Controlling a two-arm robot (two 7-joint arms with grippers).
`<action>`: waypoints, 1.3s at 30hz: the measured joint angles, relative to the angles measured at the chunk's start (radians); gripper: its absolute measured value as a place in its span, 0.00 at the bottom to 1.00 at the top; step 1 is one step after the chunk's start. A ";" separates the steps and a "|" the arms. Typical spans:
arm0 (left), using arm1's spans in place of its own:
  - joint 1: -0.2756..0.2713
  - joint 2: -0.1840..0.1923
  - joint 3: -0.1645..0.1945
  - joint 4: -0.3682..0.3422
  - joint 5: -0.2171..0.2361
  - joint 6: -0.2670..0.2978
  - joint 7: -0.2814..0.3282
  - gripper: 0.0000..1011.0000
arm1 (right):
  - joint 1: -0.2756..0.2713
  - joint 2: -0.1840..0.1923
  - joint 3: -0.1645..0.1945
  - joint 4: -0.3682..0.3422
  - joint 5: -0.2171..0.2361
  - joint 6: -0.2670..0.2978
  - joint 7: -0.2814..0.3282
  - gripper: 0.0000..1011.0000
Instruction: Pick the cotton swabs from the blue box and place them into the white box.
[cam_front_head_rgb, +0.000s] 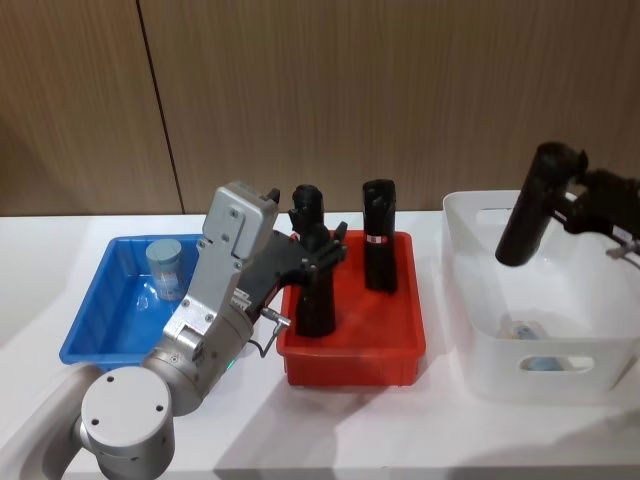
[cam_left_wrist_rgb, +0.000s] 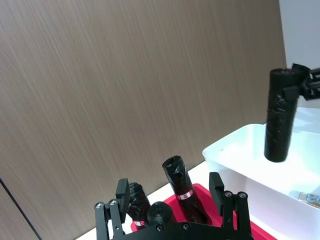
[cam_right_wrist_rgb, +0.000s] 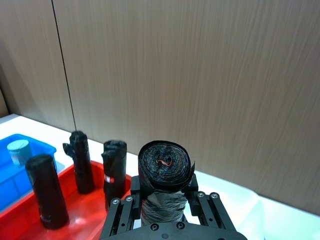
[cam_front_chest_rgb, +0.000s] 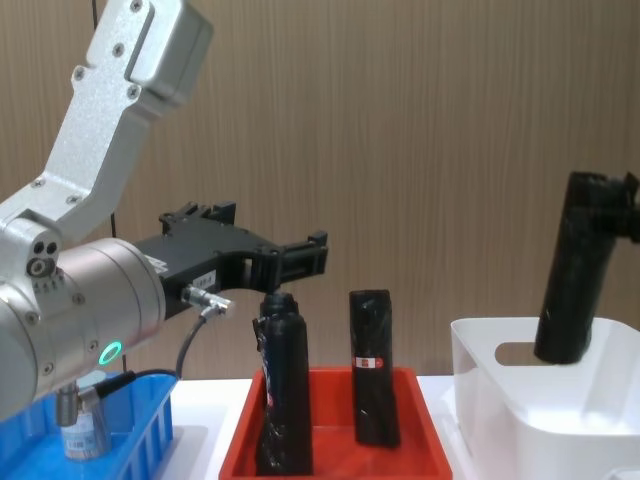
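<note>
We see a white desk (cam_front_head_rgb: 330, 440) set against a wall of brown wood-grain panels (cam_front_head_rgb: 350, 100), with a thin dark seam running down between two of the panels. Three bins sit in a row on it: the blue box (cam_front_head_rgb: 100, 300) on the left, a red tray (cam_front_head_rgb: 385, 335) in the middle, and the white box (cam_front_head_rgb: 470, 330) on the right.

One jar of cotton swabs (cam_front_head_rgb: 164, 268) stands upright in the blue box, near its back wall. In the white box, more swab jars (cam_front_head_rgb: 525, 330) lie on the bottom.

Three black rolls (cam_front_head_rgb: 379, 235) stand upright in the red tray.

Our left hand (cam_front_head_rgb: 325, 250) hangs over the red tray, just above the nearest black roll; its fingers are spread apart and grip nothing. In the chest view it reaches forward level, over the roll's top.

Our right hand (cam_right_wrist_rgb: 165, 200) is clenched around a fourth black roll (cam_front_head_rgb: 528, 205), held tilted in the air above the white box. In the chest view the roll's lower end hangs at about the level of the box's rim.
</note>
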 joint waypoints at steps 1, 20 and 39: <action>0.000 0.000 0.000 0.000 0.000 0.000 0.000 0.99 | -0.006 0.001 0.000 -0.003 0.001 0.000 -0.002 0.51; 0.000 0.000 0.000 0.000 0.000 0.000 0.000 0.99 | -0.091 0.016 -0.005 -0.043 0.015 0.006 -0.028 0.86; 0.000 0.000 0.000 0.000 0.000 0.000 0.000 0.99 | -0.173 0.002 -0.031 -0.119 0.007 -0.061 -0.124 0.99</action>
